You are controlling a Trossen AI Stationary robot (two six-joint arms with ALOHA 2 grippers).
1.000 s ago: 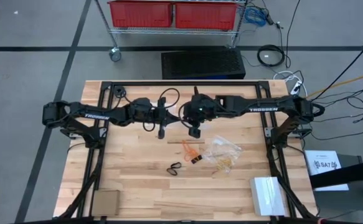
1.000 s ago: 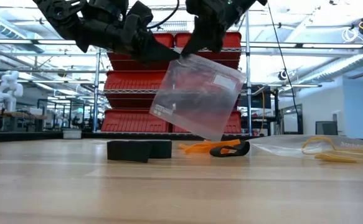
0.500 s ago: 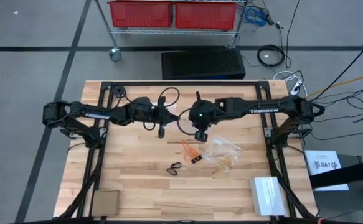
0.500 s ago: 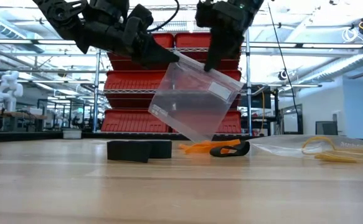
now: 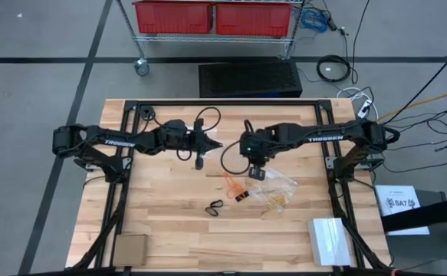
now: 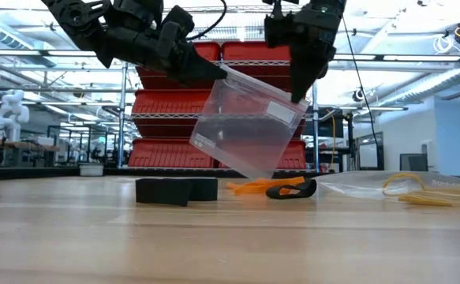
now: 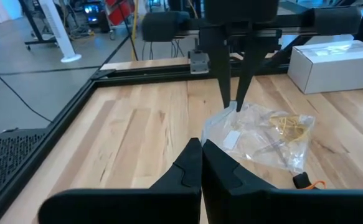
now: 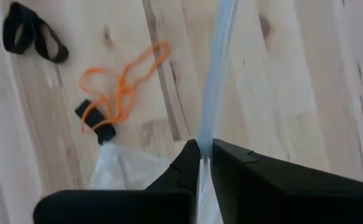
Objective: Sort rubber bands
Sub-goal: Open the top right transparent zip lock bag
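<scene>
— Rubber bands first: where are they lying?

— Nearest me on the bench is a pair of black loops. Just past them the orange bands sit in a tangle, with another black piece touching it. The tan bands are inside a flat bag just beside that.

— And the tools?

— Both are up in the air on a second clear bag, the lifted bag. My left tool is clenched on one top corner. My right tool is pinched tight on the far end of the same edge. It hangs tilted between them, above the orange tangle, and I see no bands inside.

— Which step is this?

— I'd call it readying a bag for one colour, with the sorting only partly done. Next the mouth has to be parted. Then one tool must let go and fetch a band, and loops that thin, flat on wood, will want a low, exact pinch.

— Any writing?

— TROSSEN shows on each arm. The white label on the lifted bag is too small to read. Farthest back are the red bins.
</scene>
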